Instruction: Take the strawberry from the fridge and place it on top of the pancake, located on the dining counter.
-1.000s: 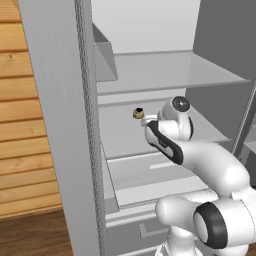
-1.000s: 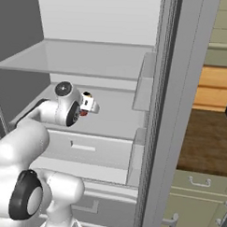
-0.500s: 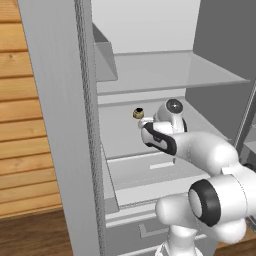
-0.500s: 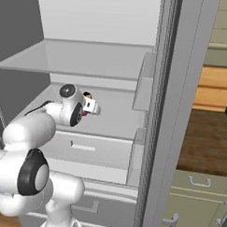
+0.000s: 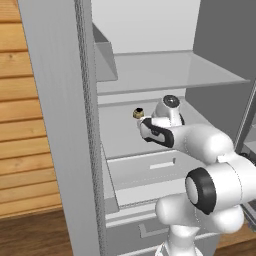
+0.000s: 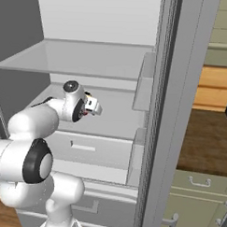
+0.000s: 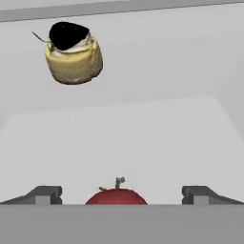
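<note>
Between the spread fingers of the gripper (image 7: 117,194), the strawberry (image 7: 116,196) sits with its stem pointing up

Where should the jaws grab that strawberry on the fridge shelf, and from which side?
Grip the strawberry across its rounded red body, below the small stem, coming straight in along the shelf. It already sits centred between the open jaws, well clear of the brownish-yellow object farther back.

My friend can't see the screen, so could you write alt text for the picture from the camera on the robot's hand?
A small rounded red strawberry with a short stem sits on the pale fridge shelf midway between the two dark fingertips of the open gripper, at the bottom of the hand view. Farther back on the shelf, to the upper left, stands a small brownish-yellow object with a dark top.
</note>
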Controlling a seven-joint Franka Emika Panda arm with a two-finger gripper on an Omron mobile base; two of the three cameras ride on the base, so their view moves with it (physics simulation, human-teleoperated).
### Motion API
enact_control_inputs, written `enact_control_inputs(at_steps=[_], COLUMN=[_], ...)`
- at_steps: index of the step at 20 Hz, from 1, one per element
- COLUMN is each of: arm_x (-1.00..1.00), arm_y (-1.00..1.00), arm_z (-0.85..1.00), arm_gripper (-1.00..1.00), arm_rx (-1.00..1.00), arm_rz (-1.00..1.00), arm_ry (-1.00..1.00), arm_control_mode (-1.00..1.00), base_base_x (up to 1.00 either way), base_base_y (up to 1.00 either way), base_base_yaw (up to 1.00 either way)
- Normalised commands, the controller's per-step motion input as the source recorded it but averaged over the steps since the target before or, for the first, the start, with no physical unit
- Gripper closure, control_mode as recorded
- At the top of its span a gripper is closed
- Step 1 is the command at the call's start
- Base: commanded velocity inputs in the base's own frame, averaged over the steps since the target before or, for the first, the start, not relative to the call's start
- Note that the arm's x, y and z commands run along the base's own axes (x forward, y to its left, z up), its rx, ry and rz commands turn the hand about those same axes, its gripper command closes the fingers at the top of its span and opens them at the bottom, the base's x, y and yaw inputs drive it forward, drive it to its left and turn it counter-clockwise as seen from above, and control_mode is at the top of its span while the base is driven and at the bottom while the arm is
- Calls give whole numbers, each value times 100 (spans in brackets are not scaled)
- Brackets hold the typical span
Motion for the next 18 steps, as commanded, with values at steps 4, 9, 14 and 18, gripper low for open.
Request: enact_control_inputs(at_steps=[4,9,14,18], arm_x=[22,2,-1,-22], arm_y=[0,0,4,3], arm_z=[-14,-35,-22,-9], arm_gripper=[-100,-100,-100,-100], arm_rx=[0,0,0,0], arm_rz=[0,0,0,-3], arm_ry=[5,12,6,-1], arm_control_mode=[-100,-100,-100,-100], base_base_x=[0,0,0,0], base_base_y=[0,0,0,0], base_base_yaw=[0,0,0,0])
